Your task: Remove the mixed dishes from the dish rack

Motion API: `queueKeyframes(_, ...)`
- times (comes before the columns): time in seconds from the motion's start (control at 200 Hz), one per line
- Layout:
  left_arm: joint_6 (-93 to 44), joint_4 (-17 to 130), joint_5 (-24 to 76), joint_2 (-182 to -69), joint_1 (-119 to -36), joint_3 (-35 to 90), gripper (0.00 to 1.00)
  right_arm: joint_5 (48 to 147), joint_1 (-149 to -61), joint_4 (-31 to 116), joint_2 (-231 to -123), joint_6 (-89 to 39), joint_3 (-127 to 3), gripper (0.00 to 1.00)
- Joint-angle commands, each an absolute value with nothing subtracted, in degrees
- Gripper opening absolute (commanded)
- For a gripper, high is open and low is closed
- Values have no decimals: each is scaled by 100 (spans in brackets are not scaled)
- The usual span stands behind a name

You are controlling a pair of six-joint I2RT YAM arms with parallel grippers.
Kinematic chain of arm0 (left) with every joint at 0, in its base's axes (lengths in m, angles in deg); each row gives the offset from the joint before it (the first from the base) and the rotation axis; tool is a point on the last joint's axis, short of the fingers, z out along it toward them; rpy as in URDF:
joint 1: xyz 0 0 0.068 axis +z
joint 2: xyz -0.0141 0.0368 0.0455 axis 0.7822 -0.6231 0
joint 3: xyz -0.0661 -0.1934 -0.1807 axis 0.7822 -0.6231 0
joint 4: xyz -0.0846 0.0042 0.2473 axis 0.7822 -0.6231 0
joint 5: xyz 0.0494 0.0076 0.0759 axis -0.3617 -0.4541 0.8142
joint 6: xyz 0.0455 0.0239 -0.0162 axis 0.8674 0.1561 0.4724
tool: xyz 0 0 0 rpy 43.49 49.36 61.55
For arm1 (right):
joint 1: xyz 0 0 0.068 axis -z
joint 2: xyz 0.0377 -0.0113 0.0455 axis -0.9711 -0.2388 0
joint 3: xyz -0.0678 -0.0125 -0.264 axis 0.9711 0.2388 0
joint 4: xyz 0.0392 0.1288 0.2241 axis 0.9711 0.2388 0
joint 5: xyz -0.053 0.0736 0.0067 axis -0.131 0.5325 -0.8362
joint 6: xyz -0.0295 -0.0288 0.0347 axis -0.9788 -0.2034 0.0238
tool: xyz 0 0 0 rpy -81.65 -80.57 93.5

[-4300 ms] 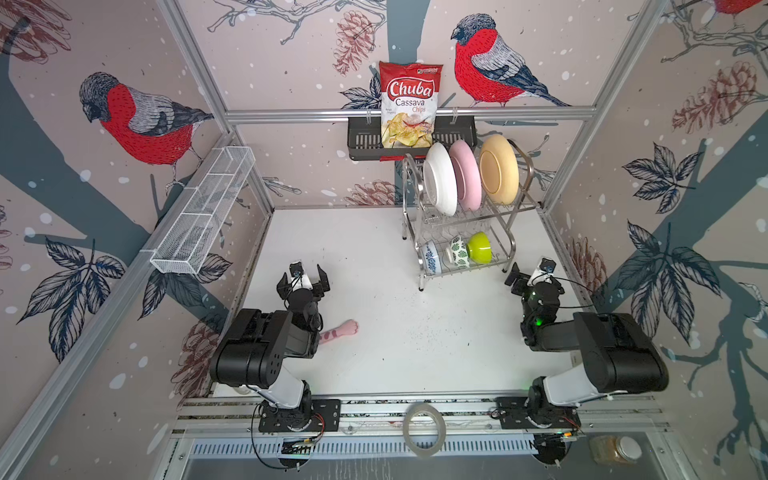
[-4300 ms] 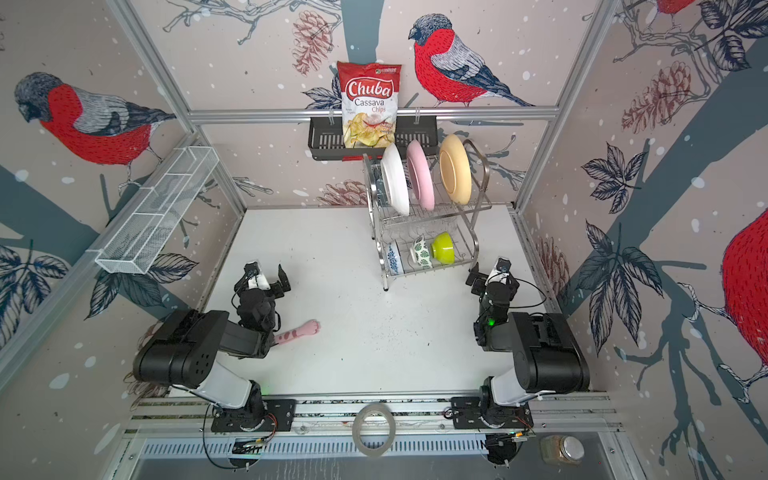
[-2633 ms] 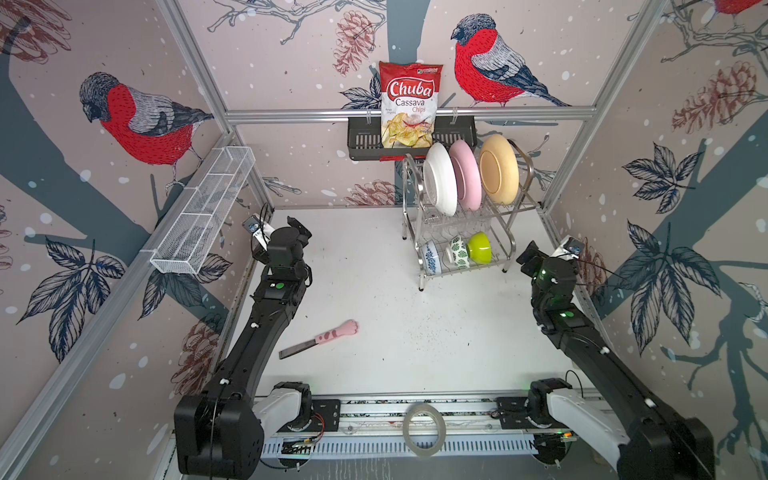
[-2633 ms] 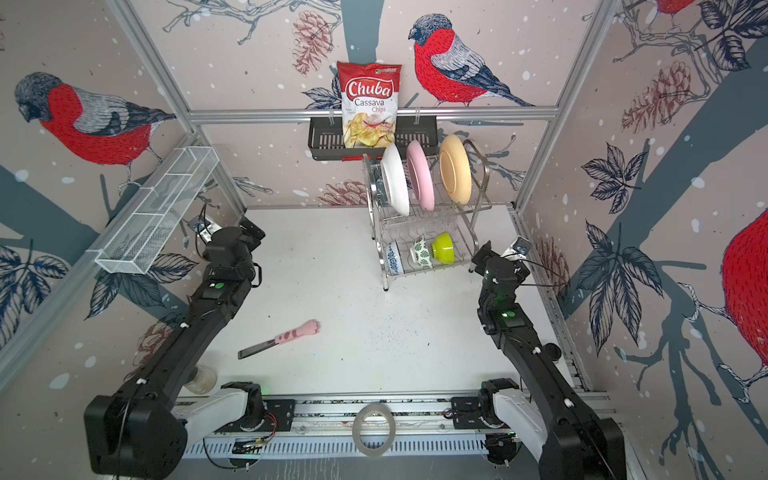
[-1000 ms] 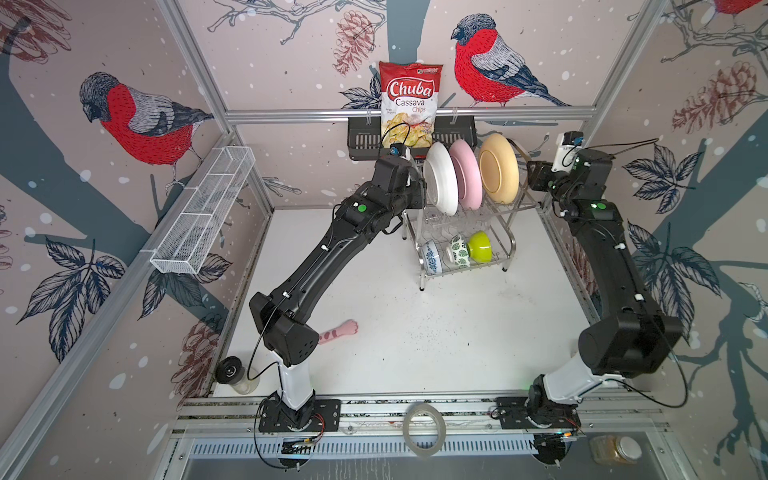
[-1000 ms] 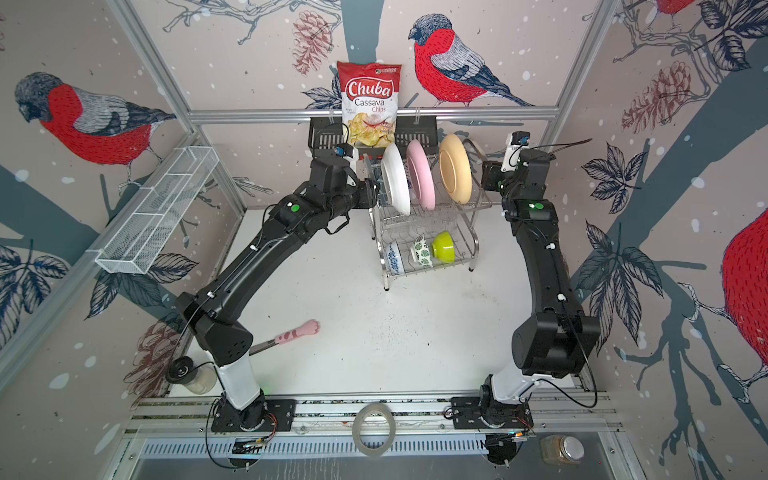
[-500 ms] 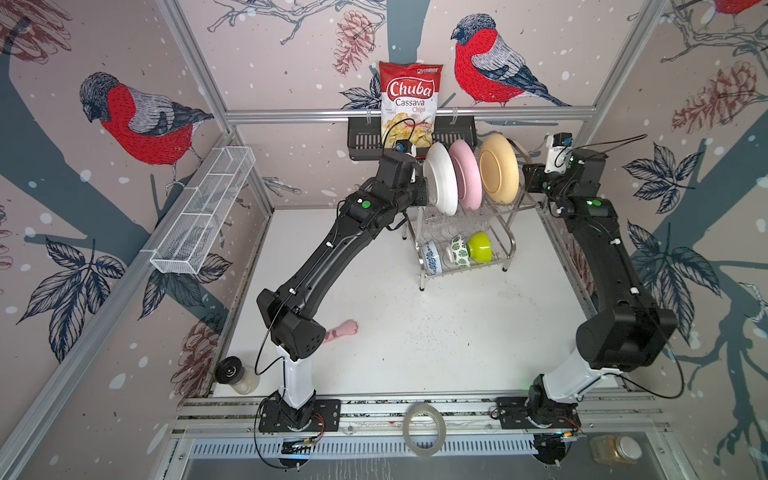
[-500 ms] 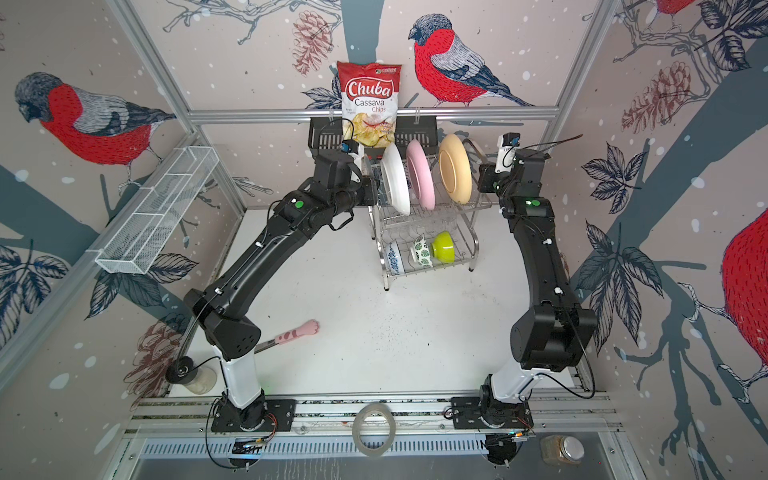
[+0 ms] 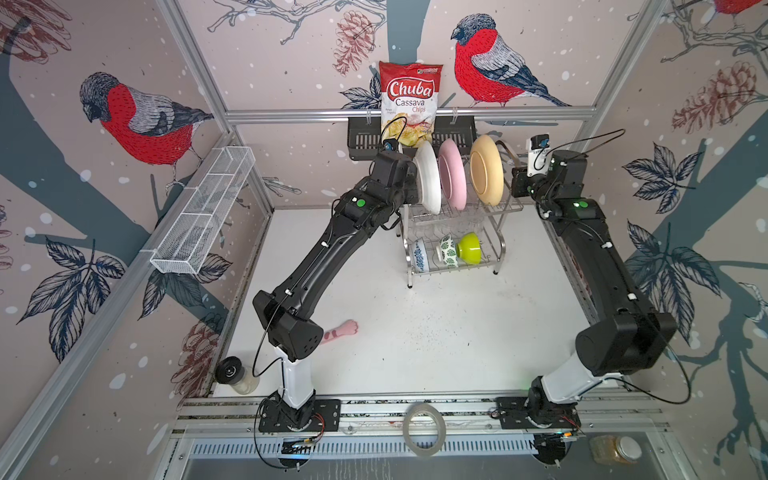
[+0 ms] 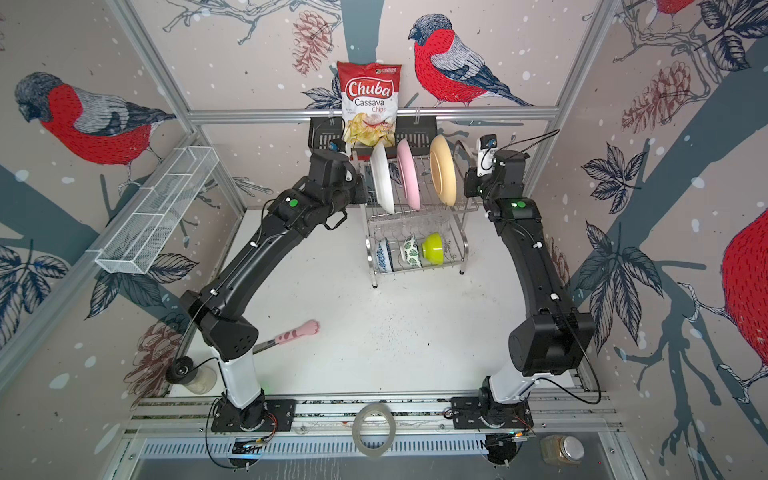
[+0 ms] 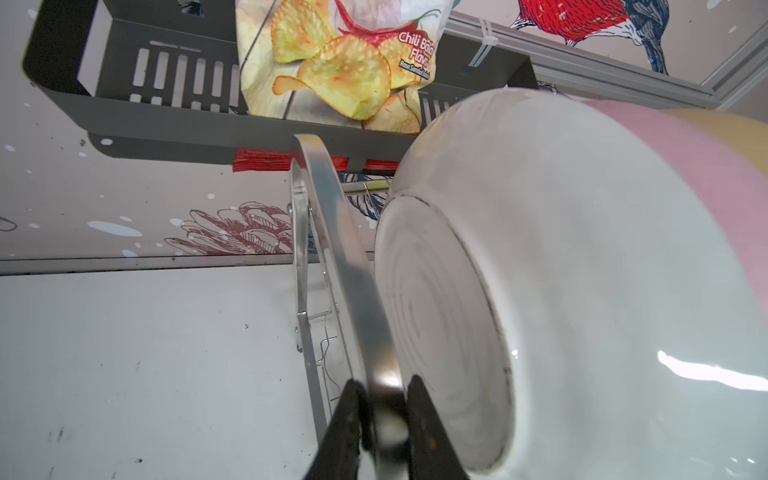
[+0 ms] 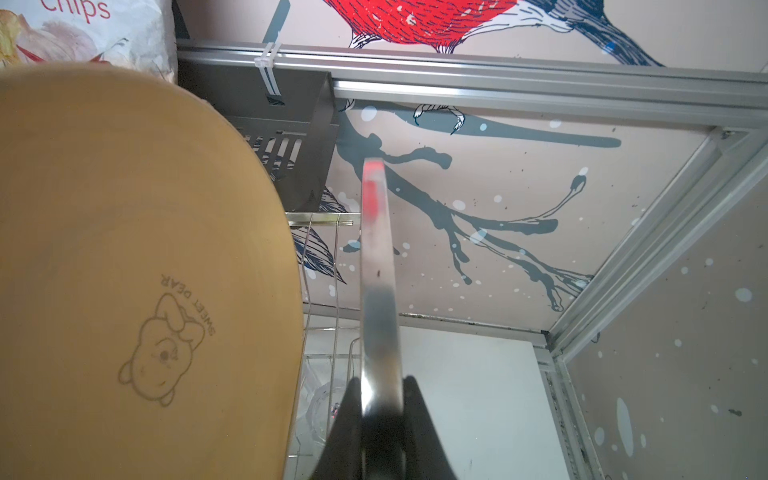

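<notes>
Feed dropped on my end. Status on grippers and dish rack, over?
Left gripper shut on dish rack left handle. Right gripper shut on right handle. Plates, bowls aboard. Pink utensil loose on table.

Bright, even lighting; glare on the white plate point(image 11: 706, 376), the rack handle point(image 12: 376, 270) seemingly blurred.

The dish rack's point(image 9: 461, 212) clear glasses point(image 9: 451, 226) are too faint to count.

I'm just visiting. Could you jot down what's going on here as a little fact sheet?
Left gripper: shut on one arched handle of the dish rack
Right gripper: shut on the opposite handle
Upper shelf: white plate, pink plate, tan plate, on edge
Lower shelf: blue-floral bowl, green-leaf bowl, lime bowl
Table: pink utensil
</notes>
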State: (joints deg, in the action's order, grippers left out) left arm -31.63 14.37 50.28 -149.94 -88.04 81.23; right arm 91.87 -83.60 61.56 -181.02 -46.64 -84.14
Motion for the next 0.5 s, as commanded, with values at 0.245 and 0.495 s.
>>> queueKeyframes(0.245, -3042, 1680, 4821, -14367, -8155, 7388, 3, 9358, -8927, 6246, -17899, -3972, -8109, 1)
queueKeyframes(0.495, -2874, 1823, 5306, -13853, -7944, 6859, 4, 9404, -9375, 6204, -17946, -3782, -8091, 1)
